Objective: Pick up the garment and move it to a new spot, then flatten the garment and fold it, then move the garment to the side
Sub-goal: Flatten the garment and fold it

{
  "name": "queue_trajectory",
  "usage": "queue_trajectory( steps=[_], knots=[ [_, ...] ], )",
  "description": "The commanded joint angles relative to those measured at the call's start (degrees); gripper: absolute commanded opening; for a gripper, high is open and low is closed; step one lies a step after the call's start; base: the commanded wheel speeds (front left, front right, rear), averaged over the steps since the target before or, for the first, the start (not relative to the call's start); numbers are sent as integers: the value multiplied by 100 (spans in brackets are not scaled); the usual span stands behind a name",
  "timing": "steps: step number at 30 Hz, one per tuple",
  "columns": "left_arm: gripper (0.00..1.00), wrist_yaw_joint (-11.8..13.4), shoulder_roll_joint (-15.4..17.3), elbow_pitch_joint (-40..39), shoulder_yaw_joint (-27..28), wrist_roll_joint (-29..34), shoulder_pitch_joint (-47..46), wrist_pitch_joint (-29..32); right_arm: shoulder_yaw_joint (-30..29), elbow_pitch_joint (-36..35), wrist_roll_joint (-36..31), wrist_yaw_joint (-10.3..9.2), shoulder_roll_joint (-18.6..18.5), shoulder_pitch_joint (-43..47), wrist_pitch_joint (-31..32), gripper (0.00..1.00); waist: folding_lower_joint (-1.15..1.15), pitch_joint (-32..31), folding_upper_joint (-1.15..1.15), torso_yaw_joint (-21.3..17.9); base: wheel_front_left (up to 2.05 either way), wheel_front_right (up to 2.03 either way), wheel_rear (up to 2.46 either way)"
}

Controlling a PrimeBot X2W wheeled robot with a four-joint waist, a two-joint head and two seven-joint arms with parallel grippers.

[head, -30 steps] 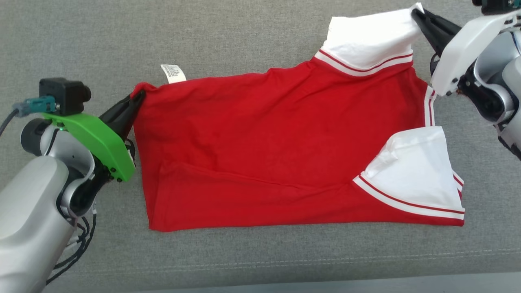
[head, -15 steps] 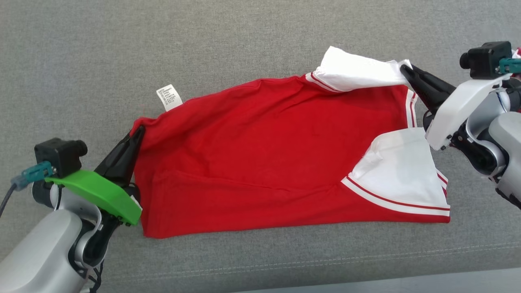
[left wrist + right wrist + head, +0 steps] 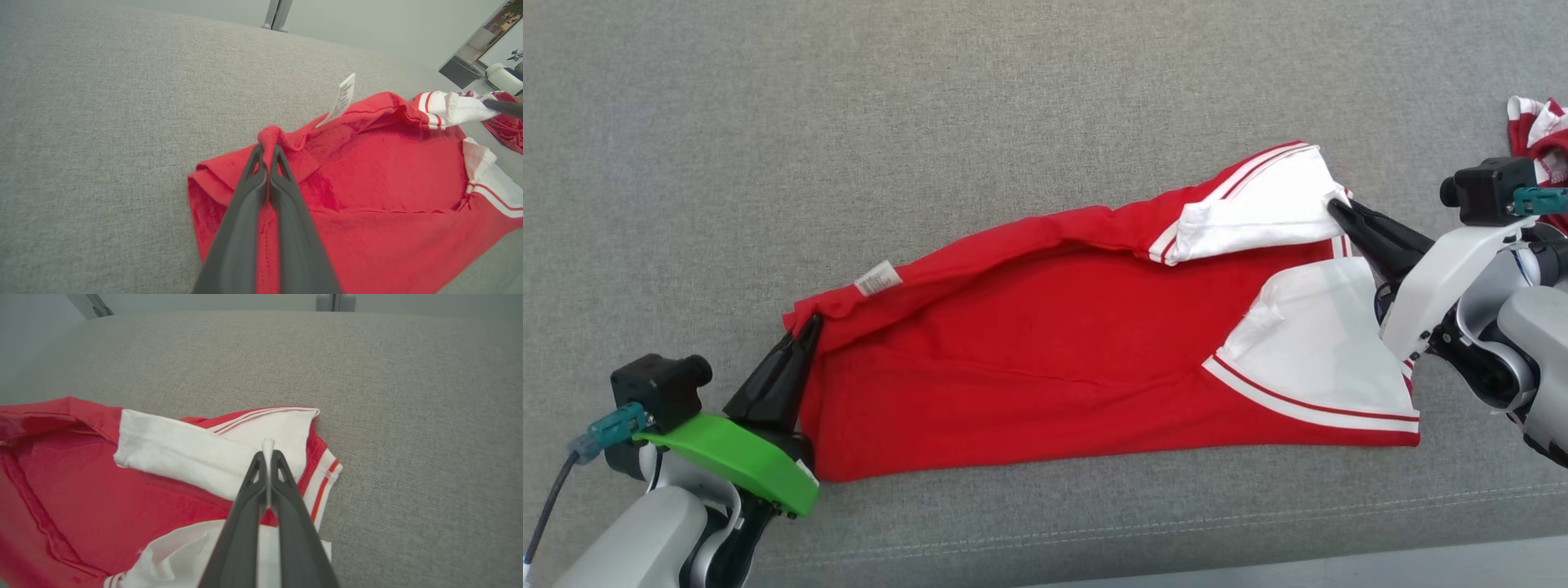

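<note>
Right gripper (image 3: 268, 456), jaws clamped on white sleeve (image 3: 179, 455), red garment (image 3: 81, 490), grey upholstery (image 3: 408, 416)

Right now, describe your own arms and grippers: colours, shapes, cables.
The left gripper and right gripper each have two long dark fingers tapering to a point. The left wrist wears a bright green cover, the right a white cover. Each carries a black camera block with a teal connector; a dark cable leaves the left one. Forearms are silver-grey.
</note>
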Motion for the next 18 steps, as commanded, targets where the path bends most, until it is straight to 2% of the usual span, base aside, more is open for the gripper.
queue_trajectory(
  steps=[1, 6, 10, 12, 13, 14, 15, 16, 18],
  knots=[
    [0, -32, -25, 58, 15, 78, 119, -45, 48, 36, 41, -7, -15, 69, -67, 0, 0, 8, 0, -6, 0, 0, 0],
    [2, -91, -55, 226, 8, 220, 192, -74, 192, 146, 79, -7, -21, 73, -150, 0, 0, 1, 0, -11, 0, 0, 0],
    [20, -120, -66, 306, -19, 387, 194, -84, 295, 181, 91, -7, -7, 70, -241, 1, 0, -32, 0, -14, 0, 0, 0],
    [29, -123, -75, 340, -32, 424, 234, -89, 344, 180, 118, -7, -22, 101, -300, 7, 0, -62, 0, -14, 0, 0, 0],
    [36, -124, -75, 353, -39, 436, 264, -90, 373, 176, 123, -7, -32, 129, -320, 17, 0, -85, 0, -16, 0, 0, 0],
    [49, -112, -80, 370, -47, 419, 300, -91, 397, 167, 133, -7, -43, 156, -360, 32, 0, -107, 0, -17, 0, 0, 0],
    [80, -102, -72, 363, -53, 433, 318, -92, 418, 150, 142, -7, -58, 181, -378, 45, 0, -133, 0, -17, 0, 0, 0],
    [100, -91, -60, 354, -51, 448, 341, -93, 446, 132, 153, -7, -80, 206, -411, 50, 0, -158, 0, -16, 0, 0, 0],
    [100, -99, -17, 343, -73, 432, 441, -93, 496, 87, 202, -7, -135, 267, -458, 87, 0, -213, 0, -12, 0, 0, 0]
  ],
)
